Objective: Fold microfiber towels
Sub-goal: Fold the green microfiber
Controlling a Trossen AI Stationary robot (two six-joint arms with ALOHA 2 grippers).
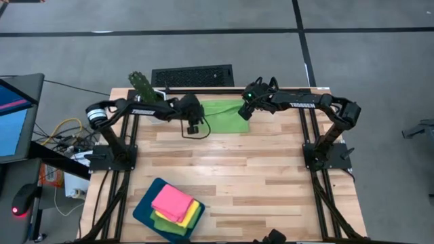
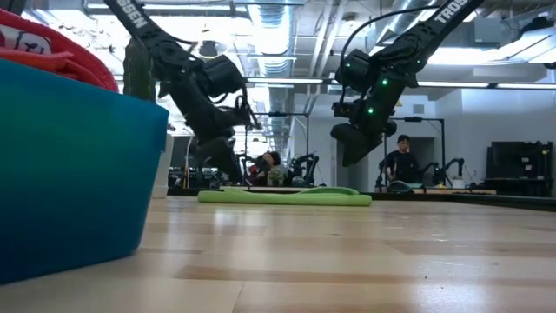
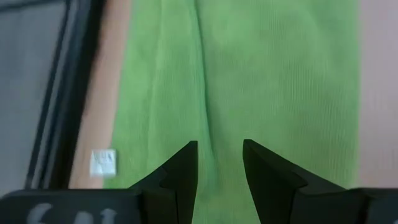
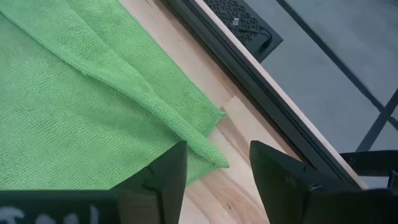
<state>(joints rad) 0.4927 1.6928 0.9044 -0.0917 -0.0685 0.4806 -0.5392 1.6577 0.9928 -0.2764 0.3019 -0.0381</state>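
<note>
A lime green towel [image 1: 222,116] lies flat on the table near its far edge, folded over; it also shows in the low view [image 2: 287,197]. My left gripper [image 3: 220,163] is open, above the towel's left part [image 3: 249,81], touching nothing. My right gripper [image 4: 217,167] is open, above the towel's right corner [image 4: 208,155], clear of it. Folded pink [image 1: 172,201], yellow [image 1: 192,214] and green towels lie stacked on the dark teal tray [image 1: 144,209] at the near left.
A black keyboard-like panel [image 1: 192,75] lies beyond the table's far edge. The teal tray's wall [image 2: 74,165] fills the left of the low view. People show in the room behind the table [image 2: 401,156]. Bare wood lies between the towel and the tray.
</note>
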